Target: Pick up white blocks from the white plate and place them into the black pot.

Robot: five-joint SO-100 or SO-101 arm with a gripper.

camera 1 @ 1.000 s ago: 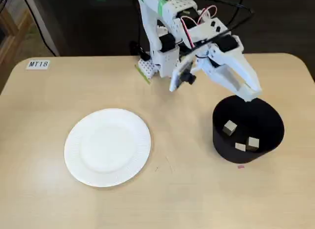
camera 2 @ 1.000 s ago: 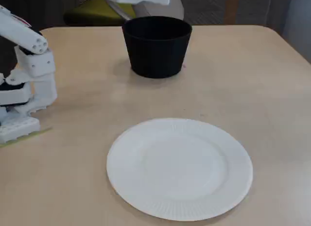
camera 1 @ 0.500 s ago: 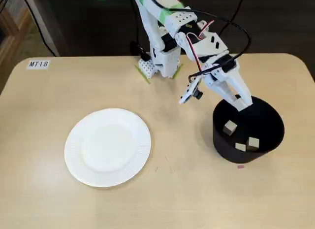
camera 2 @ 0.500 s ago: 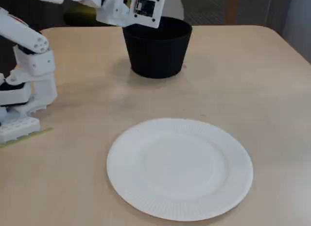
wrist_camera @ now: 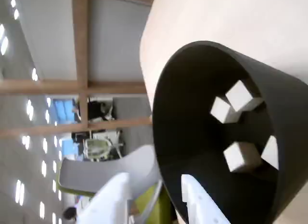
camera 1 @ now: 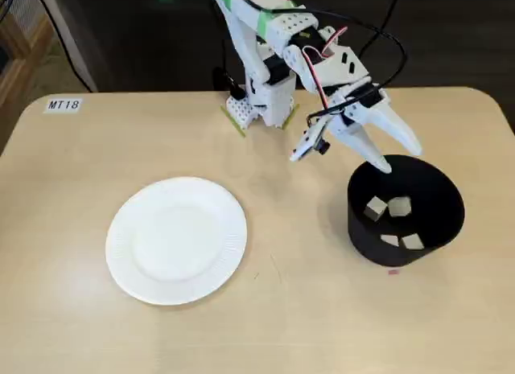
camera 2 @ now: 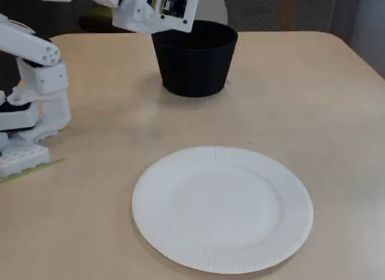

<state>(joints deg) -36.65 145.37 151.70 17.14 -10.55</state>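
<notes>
The white plate lies on the tan table with nothing on it; it also fills the foreground of another fixed view. To its right stands the black pot, holding several white blocks. In the wrist view the blocks rest on the bottom of the pot. My gripper hovers over the pot's back-left rim, open and holding nothing. Its two white fingers rise from the lower edge of the wrist view with a gap between them. From the side, the gripper's own body hides my fingertips.
The arm's white base is mounted at the table's far edge, also seen at left. A label reading MT18 is stuck near the far left corner. A small pink speck lies just in front of the pot.
My gripper has opened over the pot, and one more white block now lies inside it. The gripper has lowered toward the rim.
</notes>
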